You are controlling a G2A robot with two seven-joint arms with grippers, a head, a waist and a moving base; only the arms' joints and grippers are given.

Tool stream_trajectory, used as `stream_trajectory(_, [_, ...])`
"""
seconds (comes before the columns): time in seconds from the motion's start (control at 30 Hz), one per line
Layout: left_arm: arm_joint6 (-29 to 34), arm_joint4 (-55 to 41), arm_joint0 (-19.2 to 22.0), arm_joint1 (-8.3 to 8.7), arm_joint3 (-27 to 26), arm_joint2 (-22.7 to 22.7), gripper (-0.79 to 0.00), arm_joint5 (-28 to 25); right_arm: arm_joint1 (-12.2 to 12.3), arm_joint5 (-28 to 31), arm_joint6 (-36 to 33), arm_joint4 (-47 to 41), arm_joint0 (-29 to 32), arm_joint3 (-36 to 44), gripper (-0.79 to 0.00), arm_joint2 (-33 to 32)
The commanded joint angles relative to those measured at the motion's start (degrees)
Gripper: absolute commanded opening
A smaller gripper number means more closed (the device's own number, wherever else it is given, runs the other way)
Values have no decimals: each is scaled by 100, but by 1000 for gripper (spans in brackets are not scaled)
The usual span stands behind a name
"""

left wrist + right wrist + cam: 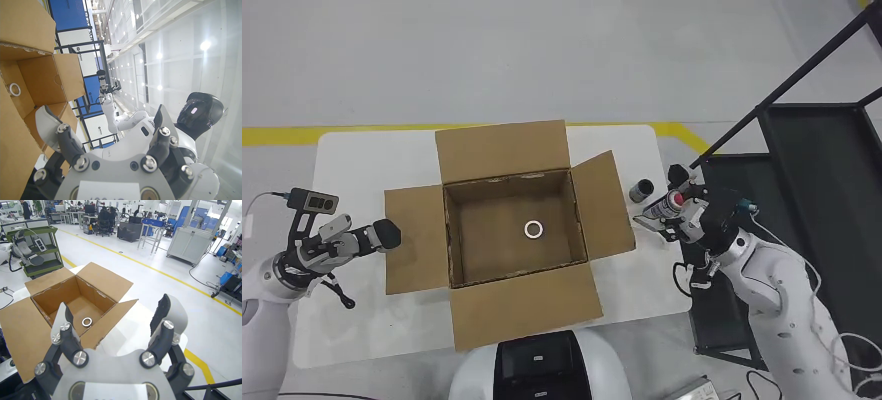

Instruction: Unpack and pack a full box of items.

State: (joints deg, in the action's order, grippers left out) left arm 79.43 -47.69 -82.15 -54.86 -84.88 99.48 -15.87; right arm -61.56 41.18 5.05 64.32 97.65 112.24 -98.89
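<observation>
An open cardboard box (504, 151) stands in the middle of the white table (357, 165), all flaps folded out. A single silver ring-shaped roll (533, 230) lies flat on its floor, and shows too in the left wrist view (14, 89) and the right wrist view (87, 321). My left gripper (384, 236) hovers by the box's left flap; in its own view the gripper (102, 109) is open with nothing in it. My right gripper (654, 216) is off the box's right flap, also open and empty (115, 302), facing the box (105, 281).
A small dark cylinder (643, 189) stands on the table just right of the box. A red-and-white-topped item (674, 203) sits beside my right wrist. A black metal rack (817, 150) stands close to the table's right edge. A green cart (37, 247) stands beyond the table.
</observation>
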Motion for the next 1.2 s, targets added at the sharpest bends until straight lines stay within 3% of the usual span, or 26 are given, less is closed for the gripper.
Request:
stream_trajectory(0.0, [0, 0, 0, 0, 0, 0, 0, 0, 0, 0, 0, 0, 1, 0, 0, 0])
stream_trajectory(0.23, [0, 0, 0, 0, 0, 0, 0, 0, -7, -451, 80, 128, 72, -165, 0, -221])
stream_trajectory(0.47, [0, 0, 0, 0, 0, 0, 0, 0, -31, -802, 1131, 689, 152, -1301, 0, -311])
stream_trajectory(0.9, [0, 0, 0, 0, 0, 0, 0, 0, -146, -1408, 2473, 1349, -552, -3671, 0, 514])
stream_trajectory(1.17, [0, 0, 0, 0, 0, 0, 0, 0, -221, -1290, 2567, 1329, -1133, -4778, 0, 977])
